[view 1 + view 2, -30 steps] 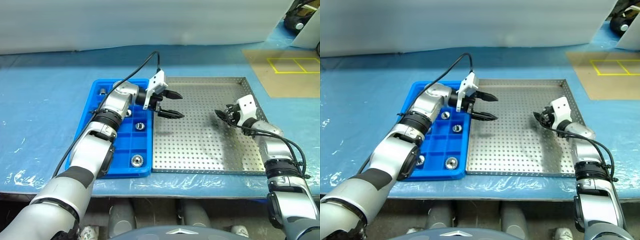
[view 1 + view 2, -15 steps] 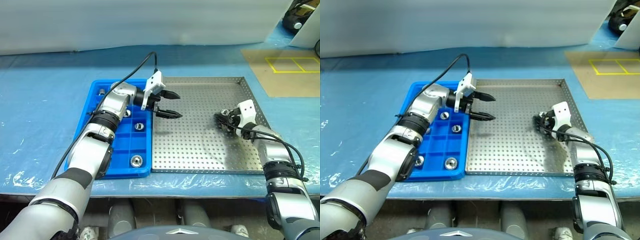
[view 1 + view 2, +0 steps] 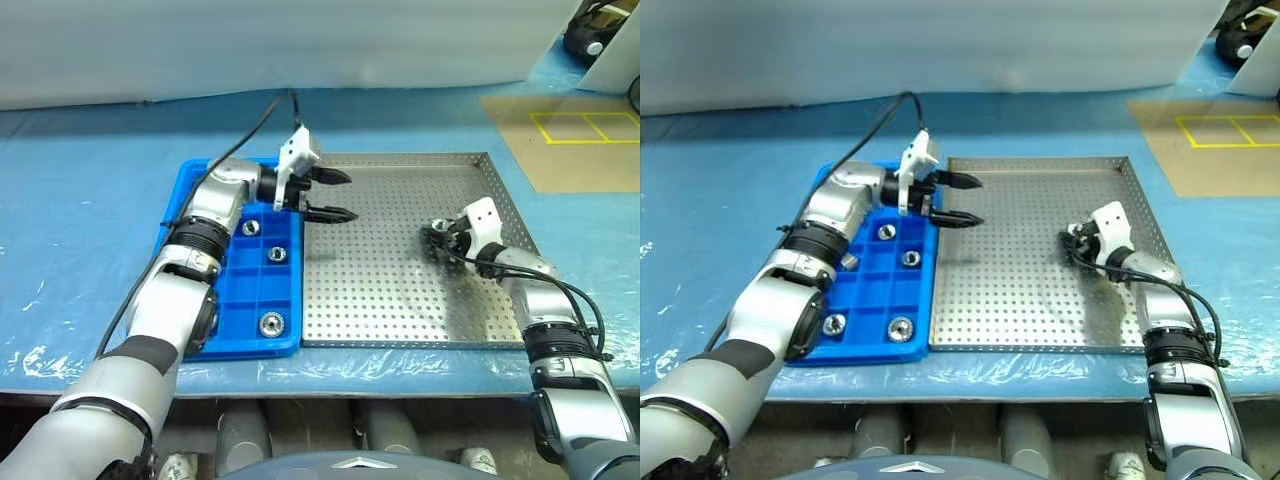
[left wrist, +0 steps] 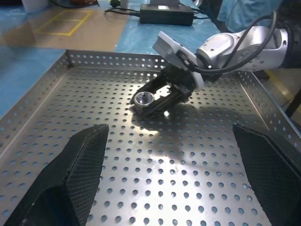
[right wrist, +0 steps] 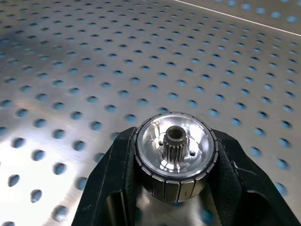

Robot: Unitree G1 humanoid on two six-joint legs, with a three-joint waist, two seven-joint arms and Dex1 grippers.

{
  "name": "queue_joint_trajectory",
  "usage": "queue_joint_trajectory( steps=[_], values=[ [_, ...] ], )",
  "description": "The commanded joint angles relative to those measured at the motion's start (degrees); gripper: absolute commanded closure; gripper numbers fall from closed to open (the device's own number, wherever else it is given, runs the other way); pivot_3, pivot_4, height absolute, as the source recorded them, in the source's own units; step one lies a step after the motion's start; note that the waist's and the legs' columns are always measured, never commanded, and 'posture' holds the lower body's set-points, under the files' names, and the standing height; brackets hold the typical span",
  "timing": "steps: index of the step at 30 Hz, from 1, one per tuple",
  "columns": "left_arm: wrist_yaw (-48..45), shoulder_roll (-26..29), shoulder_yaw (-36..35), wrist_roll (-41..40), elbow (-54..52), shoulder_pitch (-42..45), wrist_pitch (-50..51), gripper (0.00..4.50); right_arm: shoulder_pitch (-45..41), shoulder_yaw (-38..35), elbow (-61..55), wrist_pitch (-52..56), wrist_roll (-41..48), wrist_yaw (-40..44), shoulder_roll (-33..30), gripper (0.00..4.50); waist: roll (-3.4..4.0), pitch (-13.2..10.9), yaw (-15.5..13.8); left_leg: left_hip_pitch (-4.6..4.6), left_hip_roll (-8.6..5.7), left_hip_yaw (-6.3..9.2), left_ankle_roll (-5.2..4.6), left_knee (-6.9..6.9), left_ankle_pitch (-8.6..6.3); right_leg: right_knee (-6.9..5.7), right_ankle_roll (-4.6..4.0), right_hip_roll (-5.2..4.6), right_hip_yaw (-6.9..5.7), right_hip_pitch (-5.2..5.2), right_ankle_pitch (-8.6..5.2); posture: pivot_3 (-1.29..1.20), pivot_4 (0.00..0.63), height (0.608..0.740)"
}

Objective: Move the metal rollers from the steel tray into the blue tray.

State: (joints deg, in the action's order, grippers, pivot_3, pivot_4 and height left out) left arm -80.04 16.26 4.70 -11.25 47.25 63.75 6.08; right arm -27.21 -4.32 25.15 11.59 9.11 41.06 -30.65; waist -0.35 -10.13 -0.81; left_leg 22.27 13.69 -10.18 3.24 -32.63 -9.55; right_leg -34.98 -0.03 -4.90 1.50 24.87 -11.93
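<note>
On the left, the blue tray (image 3: 200, 262) already has several rollers in its compartments. Left gripper (image 3: 330, 195) hangs spread wide and empty above the seam between that tray and the steel tray (image 3: 400, 315). Farther right, right gripper (image 5: 171, 188) is clenched on one roller (image 5: 175, 146), low over the holed floor. Best approach, I judge: lift it straight, keep the squeeze steady, carry it leftward and release low over an empty compartment.
</note>
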Motion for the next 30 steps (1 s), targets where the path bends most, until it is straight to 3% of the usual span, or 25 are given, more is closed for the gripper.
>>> queue_joint_trajectory(
  steps=[1, 7, 14, 22, 30],
  values=[
    [-1.70, 5.02, -3.70, -2.74, -1.88, 3.73, 2.69, 0.03, -2.13, 2.31, -11.71, 5.11, 3.85, 5.68, -0.42, 2.85, 0.01, -0.02, -0.12, 0.01, 0.01, 0.00, 0.01, 0.07, 0.01, 0.06, 0.00, 0.00, 0.00, 0.01, 0.00, -0.23, 0.150, 0.740],
    [-5.15, 16.58, -6.28, -5.19, -7.67, 0.63, 10.96, 0.03, -7.14, 9.37, -23.82, 13.52, 8.55, 15.26, 0.86, 2.85, 0.04, -0.06, -0.62, -0.04, 0.19, -0.06, 0.07, 0.51, 0.23, 0.16, -0.01, 0.25, -0.02, 0.18, 0.00, -0.12, 0.150, 0.740],
    [-1.81, 27.73, -11.16, -11.96, -34.18, -18.36, 25.50, 0.03, -13.11, 18.45, -23.53, 14.68, 10.00, 22.86, 7.73, 2.85, 0.02, -0.08, -2.45, 0.26, 0.30, 0.05, 0.56, 0.75, 0.27, 0.16, -0.10, 0.26, -0.24, 0.39, -0.06, 0.04, 0.150, 0.740],
    [7.47, 34.24, -23.48, -21.80, -58.49, -39.78, 38.81, 0.03, -17.20, 24.55, -15.51, 9.25, 8.23, 27.33, 17.24, 2.85, 0.02, -0.08, -5.26, 0.77, 0.47, 0.65, 0.93, 0.70, 0.48, 0.03, -0.20, 0.09, -1.25, 0.50, -0.11, 0.27, 0.150, 0.740],
    [15.93, 34.76, -34.47, -29.29, -72.69, -54.76, 45.07, 0.03, -20.01, 27.03, -4.97, 3.54, 5.85, 31.35, 23.33, 2.85, 0.02, -0.08, -8.20, 0.90, 0.43, 1.51, 1.12, 0.68, 0.60, -0.24, -0.46, 0.02, -1.81, 0.30, -0.27, 0.42, 0.150, 0.740]
  ],
)
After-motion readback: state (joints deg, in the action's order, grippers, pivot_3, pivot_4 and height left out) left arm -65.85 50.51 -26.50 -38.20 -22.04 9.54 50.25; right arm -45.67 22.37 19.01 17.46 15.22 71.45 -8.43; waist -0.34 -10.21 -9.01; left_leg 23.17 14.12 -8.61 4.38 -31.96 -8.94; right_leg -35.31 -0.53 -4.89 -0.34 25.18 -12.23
